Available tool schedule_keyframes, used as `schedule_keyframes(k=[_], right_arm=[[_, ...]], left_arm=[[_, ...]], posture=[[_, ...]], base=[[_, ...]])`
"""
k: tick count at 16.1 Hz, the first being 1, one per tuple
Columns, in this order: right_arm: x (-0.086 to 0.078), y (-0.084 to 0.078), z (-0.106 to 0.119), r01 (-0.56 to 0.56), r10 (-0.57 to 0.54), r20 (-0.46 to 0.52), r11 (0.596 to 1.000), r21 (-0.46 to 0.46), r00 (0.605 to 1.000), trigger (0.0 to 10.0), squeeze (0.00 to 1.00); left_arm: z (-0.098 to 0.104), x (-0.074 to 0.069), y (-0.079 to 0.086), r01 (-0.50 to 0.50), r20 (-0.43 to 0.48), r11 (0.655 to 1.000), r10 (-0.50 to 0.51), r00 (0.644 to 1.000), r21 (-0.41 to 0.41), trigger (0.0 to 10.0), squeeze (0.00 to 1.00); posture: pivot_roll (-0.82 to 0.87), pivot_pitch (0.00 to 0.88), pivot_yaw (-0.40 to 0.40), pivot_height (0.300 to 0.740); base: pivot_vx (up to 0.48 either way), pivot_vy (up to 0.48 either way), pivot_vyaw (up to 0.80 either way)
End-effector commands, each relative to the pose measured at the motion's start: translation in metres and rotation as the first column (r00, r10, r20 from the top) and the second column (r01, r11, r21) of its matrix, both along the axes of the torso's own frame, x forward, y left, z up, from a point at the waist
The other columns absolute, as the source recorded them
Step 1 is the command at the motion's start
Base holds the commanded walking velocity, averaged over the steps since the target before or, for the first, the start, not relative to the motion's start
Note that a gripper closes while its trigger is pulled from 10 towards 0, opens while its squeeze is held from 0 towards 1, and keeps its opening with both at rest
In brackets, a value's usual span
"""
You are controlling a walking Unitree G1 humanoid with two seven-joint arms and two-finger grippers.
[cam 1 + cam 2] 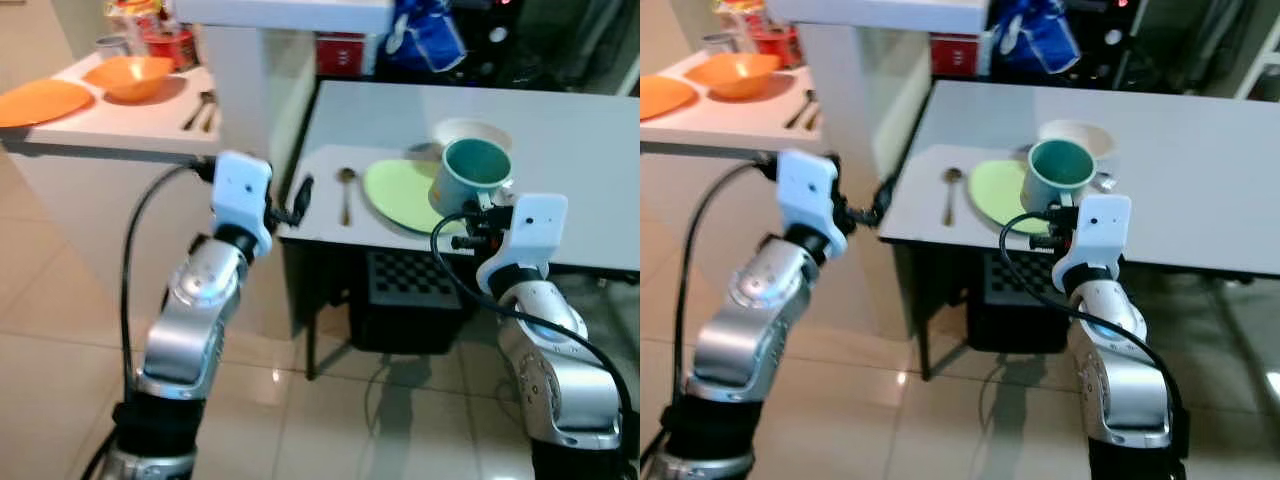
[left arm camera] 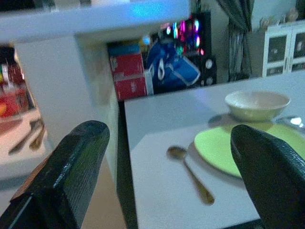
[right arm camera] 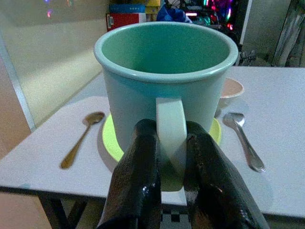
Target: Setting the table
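The two eye views look from the head forward and down, over both silver arms, at the white counter (image 1: 560, 130) from a moderate distance. They share almost the same scene; the right eye view is set slightly to the right, so things stand more to the left in it.

The left wrist view looks along its two black fingers (image 2: 66, 176), low and near the counter edge, across the top toward the small bronze spoon (image 2: 189, 174) and the flat light green plate (image 2: 224, 148).

The right wrist view is very close behind the teal enamel mug (image 3: 167, 90), facing the same plate and spoon.
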State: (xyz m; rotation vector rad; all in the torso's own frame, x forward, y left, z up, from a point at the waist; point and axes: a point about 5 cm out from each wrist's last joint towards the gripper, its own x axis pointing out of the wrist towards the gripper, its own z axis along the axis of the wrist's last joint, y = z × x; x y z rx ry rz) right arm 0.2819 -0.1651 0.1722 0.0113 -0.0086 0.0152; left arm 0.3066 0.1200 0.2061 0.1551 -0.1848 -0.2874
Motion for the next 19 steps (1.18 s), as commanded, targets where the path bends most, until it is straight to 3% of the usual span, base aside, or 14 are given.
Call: schedule_keyframes(k=[1, 6, 19], right_arm=[[0.0019, 0.0065, 0.006, -0.028, 0.028, 0.016, 0.999, 0.019, 0.999, 10.0, 0.0], [0.0038, 0.0093, 0.0089, -0.057, 0.057, 0.02, 0.998, 0.024, 0.998, 10.0, 0.0], [0.0045, 0.0119, 0.0101, -0.083, 0.083, 0.018, 0.996, 0.029, 0.996, 10.0, 0.0]], left_arm=[[0.003, 0.0015, 0.0064, -0.024, 0.012, 1.0, 0.024, 1.0, 0.01, 10.0, 0.0], [0.0055, -0.0004, 0.0018, 0.022, 0.024, 1.0, -0.022, 0.999, 0.013, 10.0, 0.0], [0.0043, -0.0016, 0.005, 0.022, 0.013, 1.0, -0.022, 1.0, 0.002, 10.0, 0.0]], posture=[[-0.01, 0.0, 0.035, 0.74], [-0.01, 0.0, 0.033, 0.74], [-0.01, 0.0, 0.022, 0.74]], base=[[0.0, 0.0, 0.0], [0.107, 0.0, 0.0], [0.388, 0.0, 0.0]])
